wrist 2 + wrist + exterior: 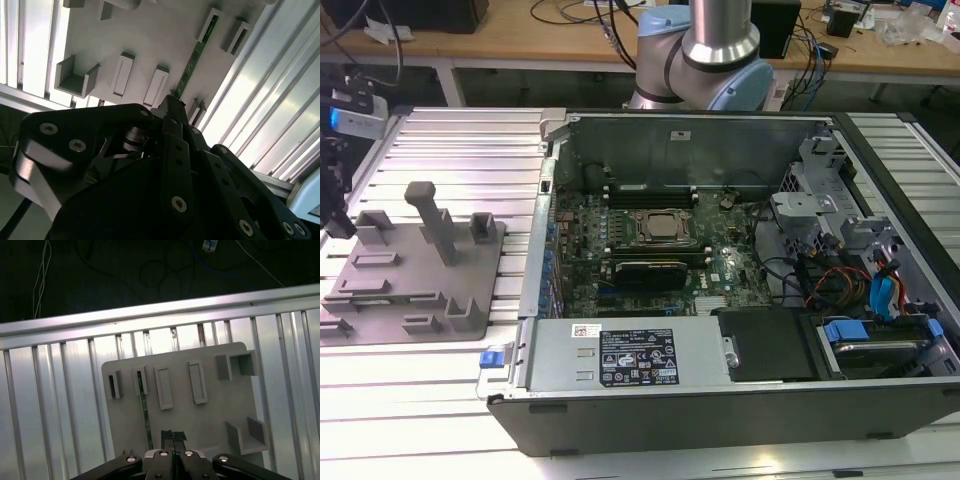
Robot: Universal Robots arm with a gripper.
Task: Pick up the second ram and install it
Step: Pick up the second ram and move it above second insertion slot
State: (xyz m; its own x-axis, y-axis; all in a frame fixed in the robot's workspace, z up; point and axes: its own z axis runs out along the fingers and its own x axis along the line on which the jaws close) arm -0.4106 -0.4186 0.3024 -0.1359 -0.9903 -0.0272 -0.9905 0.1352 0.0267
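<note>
The second ram (145,415) is a thin green stick standing on edge in a slot of the grey holder tray (210,425). It also appears as a green strip (196,55) in the second wrist view, running toward the black fingers (172,107). My gripper (173,436) hovers over the tray's near end, just beside the stick, with its dark pads pressed together and nothing between them. In the exterior view the gripper (338,225) hangs at the far left, above the tray (420,290).
The open computer case (720,400) lies to the exterior view's right of the tray, with the green motherboard (720,260) and CPU socket (658,228) inside. A tall grey post (432,215) stands on the tray. Ribbed metal table slats (50,405) surround it.
</note>
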